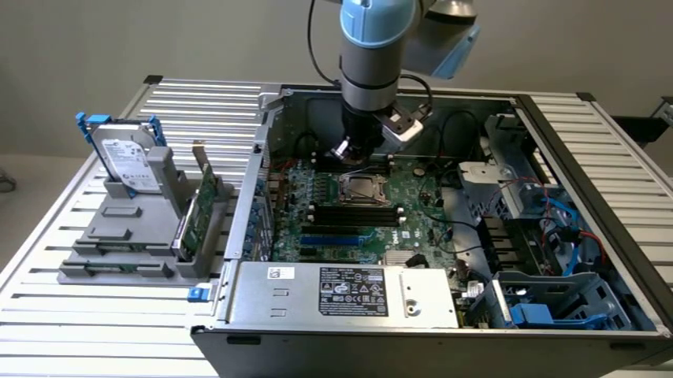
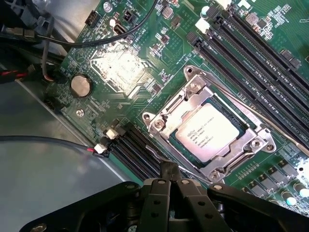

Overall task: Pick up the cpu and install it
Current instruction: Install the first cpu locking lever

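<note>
The arm reaches down into the open computer case [image 1: 589, 236], which lies on its side on a slatted metal table [image 1: 63, 315]. The gripper [image 1: 347, 152] hangs above the green motherboard [image 1: 421, 228], just behind the processor socket [image 1: 364, 189] in the exterior view. In the wrist view the two black fingers [image 2: 170, 175] are pressed together at their tips, so the gripper [image 2: 169, 169] is closed and it holds nothing between them. The cpu [image 2: 208, 138] sits already inside the metal frame of the socket [image 2: 161, 121], flat, with its silver top and printed text facing up, and the frame surrounds it on all sides. The closed fingertips are near one edge of the socket frame, beside the black memory slots [image 2: 140, 154], and I cannot tell if they touch the board. A round coin battery [image 2: 80, 85] is on the board, well apart from the socket. On the exterior view's left, outside the case, a hard drive [image 1: 128, 164] in blue brackets stands upright in a grey holder [image 1: 126, 244], and a green card [image 1: 200, 213] stands beside it.
</note>
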You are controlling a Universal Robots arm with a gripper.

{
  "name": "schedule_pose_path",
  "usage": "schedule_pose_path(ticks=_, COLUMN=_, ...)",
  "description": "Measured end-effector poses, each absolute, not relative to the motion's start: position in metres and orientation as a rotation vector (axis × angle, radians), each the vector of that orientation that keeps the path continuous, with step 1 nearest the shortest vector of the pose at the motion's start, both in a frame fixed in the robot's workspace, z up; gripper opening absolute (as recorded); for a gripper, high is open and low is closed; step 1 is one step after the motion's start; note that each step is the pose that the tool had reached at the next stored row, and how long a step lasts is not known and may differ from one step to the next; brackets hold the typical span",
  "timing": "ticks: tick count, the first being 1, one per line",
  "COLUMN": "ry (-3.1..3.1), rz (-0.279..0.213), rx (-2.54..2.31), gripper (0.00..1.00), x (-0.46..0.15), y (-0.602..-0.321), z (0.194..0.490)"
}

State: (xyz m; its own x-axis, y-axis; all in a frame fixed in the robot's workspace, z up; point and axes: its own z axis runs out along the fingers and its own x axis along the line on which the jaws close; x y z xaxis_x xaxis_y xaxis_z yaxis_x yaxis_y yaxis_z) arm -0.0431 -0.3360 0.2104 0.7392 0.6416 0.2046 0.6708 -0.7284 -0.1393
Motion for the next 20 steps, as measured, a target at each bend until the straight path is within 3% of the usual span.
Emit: schedule_pose_path(ticks=20, ry=-1.063, rz=-0.202, rx=-2.747, gripper=0.11, x=-0.0397, y=-0.3297, z=0.2009)
